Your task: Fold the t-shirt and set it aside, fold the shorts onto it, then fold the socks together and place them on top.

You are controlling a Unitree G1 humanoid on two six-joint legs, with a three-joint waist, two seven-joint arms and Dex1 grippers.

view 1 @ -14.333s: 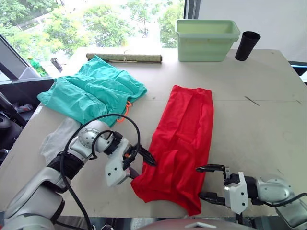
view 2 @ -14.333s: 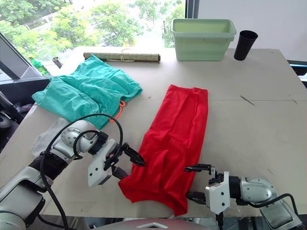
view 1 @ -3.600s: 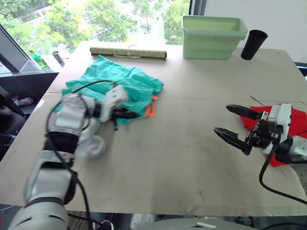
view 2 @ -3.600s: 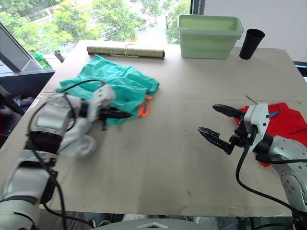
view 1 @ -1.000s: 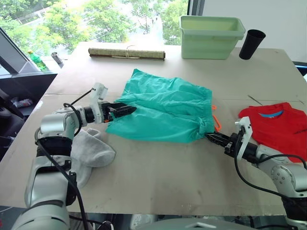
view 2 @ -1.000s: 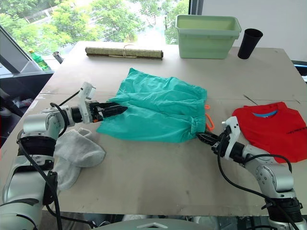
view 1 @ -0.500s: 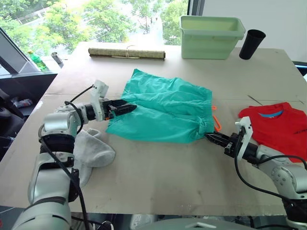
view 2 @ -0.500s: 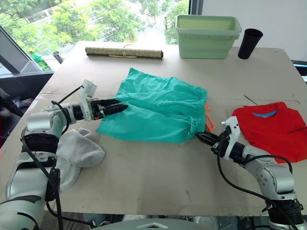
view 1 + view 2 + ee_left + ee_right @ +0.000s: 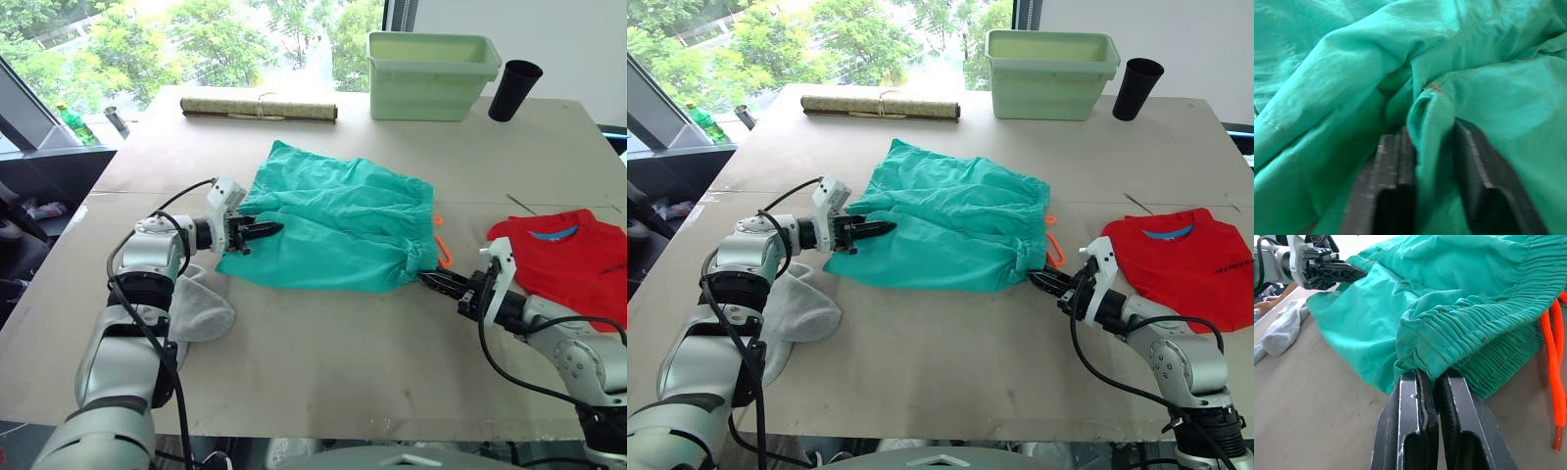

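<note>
on the table lie one pair of teal-green shorts (image 9: 338,227), one red t-shirt (image 9: 573,262), two light-grey socks (image 9: 191,310), one pale green plastic bin (image 9: 434,74), one black cup (image 9: 515,90) and one rolled mat (image 9: 260,108), with two grippers.

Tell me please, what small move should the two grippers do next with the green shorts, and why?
Probably lift both ends together and fold. The left gripper pinches a fold at one end of the shorts, the right gripper pinches the waistband corner, and the shorts lie spread flat, with the folded t-shirt beside them.
</note>
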